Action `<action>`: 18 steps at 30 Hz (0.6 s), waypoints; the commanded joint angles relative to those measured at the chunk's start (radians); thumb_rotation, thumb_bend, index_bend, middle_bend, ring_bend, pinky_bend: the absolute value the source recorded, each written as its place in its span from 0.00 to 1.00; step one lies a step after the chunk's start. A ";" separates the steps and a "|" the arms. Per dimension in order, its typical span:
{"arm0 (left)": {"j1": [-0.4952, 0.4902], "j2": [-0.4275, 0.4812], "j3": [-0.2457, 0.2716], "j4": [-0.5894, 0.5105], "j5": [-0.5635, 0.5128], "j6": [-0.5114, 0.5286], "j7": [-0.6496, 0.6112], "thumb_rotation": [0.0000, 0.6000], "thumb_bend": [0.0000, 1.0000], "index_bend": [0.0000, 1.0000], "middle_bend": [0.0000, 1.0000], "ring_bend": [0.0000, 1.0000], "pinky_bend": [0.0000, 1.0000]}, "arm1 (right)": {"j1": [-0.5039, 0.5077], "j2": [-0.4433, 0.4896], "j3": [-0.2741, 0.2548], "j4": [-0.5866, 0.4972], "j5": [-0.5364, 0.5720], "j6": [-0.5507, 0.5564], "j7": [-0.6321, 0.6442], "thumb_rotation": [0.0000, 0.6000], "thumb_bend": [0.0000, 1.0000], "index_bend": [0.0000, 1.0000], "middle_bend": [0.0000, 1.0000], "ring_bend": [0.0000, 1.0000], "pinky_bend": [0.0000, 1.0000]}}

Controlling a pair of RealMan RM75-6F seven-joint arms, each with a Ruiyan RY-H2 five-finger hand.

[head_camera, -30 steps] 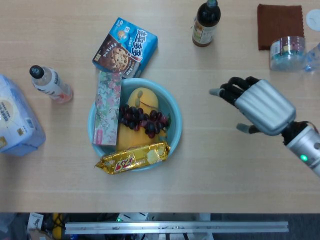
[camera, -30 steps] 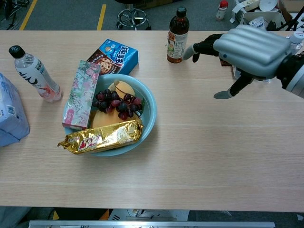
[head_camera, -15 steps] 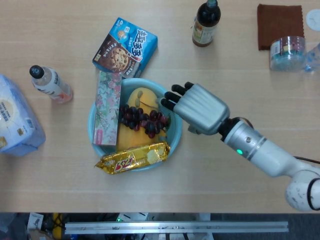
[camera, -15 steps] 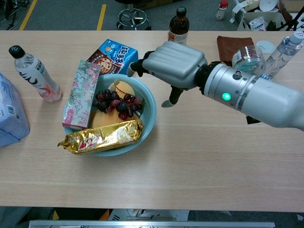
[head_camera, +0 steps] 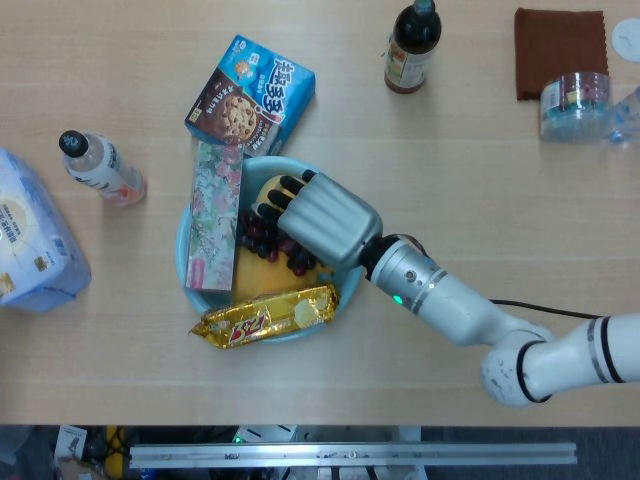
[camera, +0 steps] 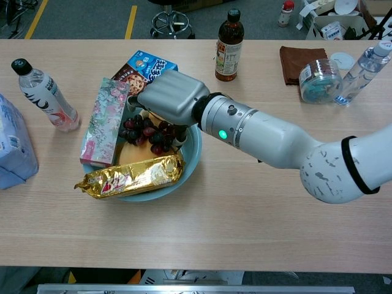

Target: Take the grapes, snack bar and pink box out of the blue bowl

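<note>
The blue bowl [head_camera: 262,160] [camera: 193,156] holds dark grapes [head_camera: 258,235] [camera: 144,130] on yellow fruit. A gold snack bar [head_camera: 265,315] [camera: 130,176] lies across its near rim. The flowered pink box [head_camera: 215,215] [camera: 104,120] leans on its left side. My right hand [head_camera: 315,215] [camera: 168,98] hovers low over the grapes, palm down, fingers spread past them and thumb beside the bunch. Nothing is plainly gripped. Much of the bunch is hidden under the hand. My left hand does not show in either view.
A blue cookie box [head_camera: 250,93] lies just behind the bowl. A clear bottle [head_camera: 100,167] and a tissue pack [head_camera: 30,235] are at the left. A dark bottle [head_camera: 412,45], a brown cloth [head_camera: 560,38] and a plastic container [head_camera: 573,103] stand at the back right.
My right hand has swept left from the open table at the right to over the bowl, ending above the grapes. The bowl's contents have not moved.
</note>
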 commanded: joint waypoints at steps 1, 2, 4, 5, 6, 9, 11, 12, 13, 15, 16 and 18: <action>0.003 0.001 -0.002 0.005 -0.005 0.000 -0.007 1.00 0.30 0.15 0.19 0.14 0.15 | 0.023 -0.024 -0.009 0.021 0.017 0.006 -0.011 1.00 0.00 0.23 0.33 0.26 0.44; 0.003 0.001 -0.002 0.006 -0.006 -0.001 -0.009 1.00 0.30 0.15 0.19 0.14 0.15 | 0.029 -0.030 -0.010 0.024 0.023 0.009 -0.012 1.00 0.00 0.23 0.33 0.26 0.44; 0.003 -0.001 -0.002 0.010 -0.007 -0.003 -0.013 1.00 0.30 0.15 0.19 0.14 0.15 | 0.043 -0.040 -0.012 0.032 0.032 0.016 -0.017 1.00 0.01 0.23 0.33 0.26 0.44; 0.003 -0.002 -0.002 0.012 -0.007 -0.004 -0.014 1.00 0.30 0.15 0.19 0.14 0.15 | 0.048 -0.044 -0.013 0.035 0.037 0.020 -0.020 1.00 0.02 0.23 0.33 0.26 0.44; 0.003 -0.002 -0.002 0.014 -0.006 -0.006 -0.016 1.00 0.30 0.15 0.19 0.14 0.15 | 0.055 -0.049 -0.014 0.037 0.046 0.023 -0.023 1.00 0.03 0.23 0.33 0.26 0.44; 0.004 -0.004 -0.003 0.017 -0.005 -0.005 -0.019 1.00 0.30 0.15 0.19 0.14 0.15 | 0.073 -0.054 -0.020 0.038 0.072 0.027 -0.034 1.00 0.10 0.23 0.34 0.26 0.46; 0.004 -0.004 -0.004 0.018 -0.004 -0.004 -0.020 1.00 0.30 0.15 0.19 0.14 0.15 | 0.081 -0.056 -0.024 0.035 0.088 0.029 -0.038 1.00 0.14 0.25 0.35 0.27 0.48; 0.005 -0.005 -0.004 0.019 -0.004 -0.003 -0.021 1.00 0.30 0.15 0.19 0.14 0.15 | 0.086 -0.056 -0.027 0.034 0.096 0.030 -0.041 1.00 0.15 0.26 0.35 0.27 0.48; 0.005 -0.005 -0.004 0.019 -0.004 -0.004 -0.021 1.00 0.30 0.15 0.19 0.14 0.15 | 0.091 -0.056 -0.032 0.032 0.107 0.031 -0.046 1.00 0.16 0.26 0.35 0.28 0.49; 0.005 -0.005 -0.004 0.020 -0.004 -0.005 -0.022 1.00 0.30 0.15 0.19 0.14 0.15 | 0.100 -0.057 -0.040 0.029 0.118 0.036 -0.051 1.00 0.16 0.26 0.36 0.29 0.50; 0.005 -0.005 -0.005 0.021 -0.004 -0.005 -0.022 1.00 0.30 0.15 0.19 0.14 0.15 | 0.104 -0.058 -0.043 0.029 0.121 0.037 -0.052 1.00 0.16 0.27 0.36 0.30 0.51; 0.006 -0.006 -0.005 0.022 -0.004 -0.004 -0.023 1.00 0.30 0.15 0.19 0.14 0.15 | 0.107 -0.060 -0.048 0.029 0.126 0.046 -0.051 1.00 0.18 0.29 0.37 0.31 0.53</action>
